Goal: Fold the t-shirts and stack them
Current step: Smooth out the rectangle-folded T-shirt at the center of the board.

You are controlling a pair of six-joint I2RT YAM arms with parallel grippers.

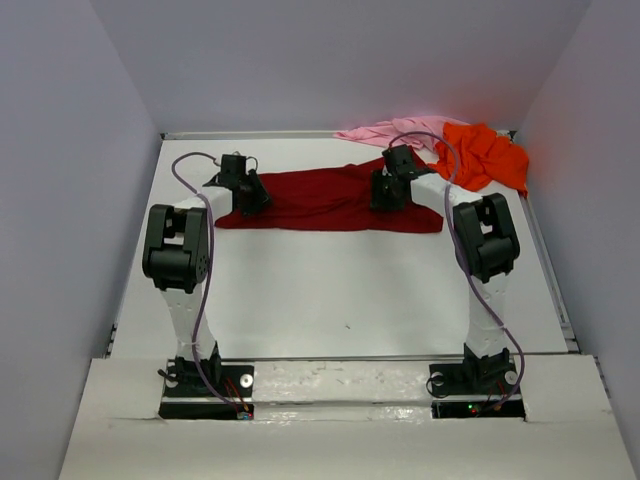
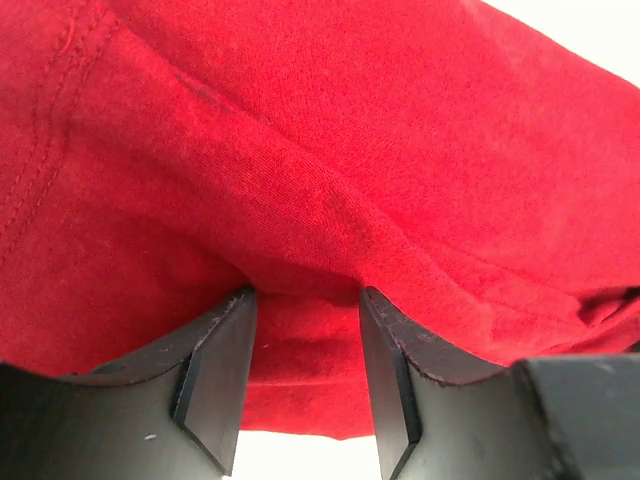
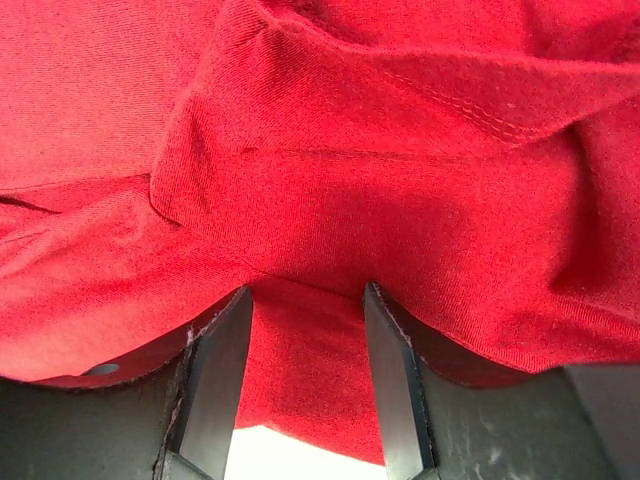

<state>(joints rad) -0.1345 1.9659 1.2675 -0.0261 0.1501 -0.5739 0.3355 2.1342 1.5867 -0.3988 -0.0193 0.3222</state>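
The dark red t-shirt (image 1: 320,200) lies spread crosswise at the far middle of the table, partly folded and wrinkled. My left gripper (image 1: 250,196) rests on its left end and my right gripper (image 1: 386,194) on its right part. In the left wrist view the red cloth (image 2: 300,150) fills the frame; the left gripper (image 2: 305,300) is open, its fingers pressed into a fold with cloth between them. The right gripper (image 3: 307,295) is open likewise, astride a layer of the red cloth (image 3: 350,150). The orange t-shirt (image 1: 485,155) and the pink t-shirt (image 1: 390,130) lie crumpled at the far right corner.
White table (image 1: 330,300) with a raised rim, walled by grey panels on the left, back and right. The arms' cables loop over the shirt area. The orange and pink heap touches the back right corner, close to my right arm's elbow (image 1: 487,235).
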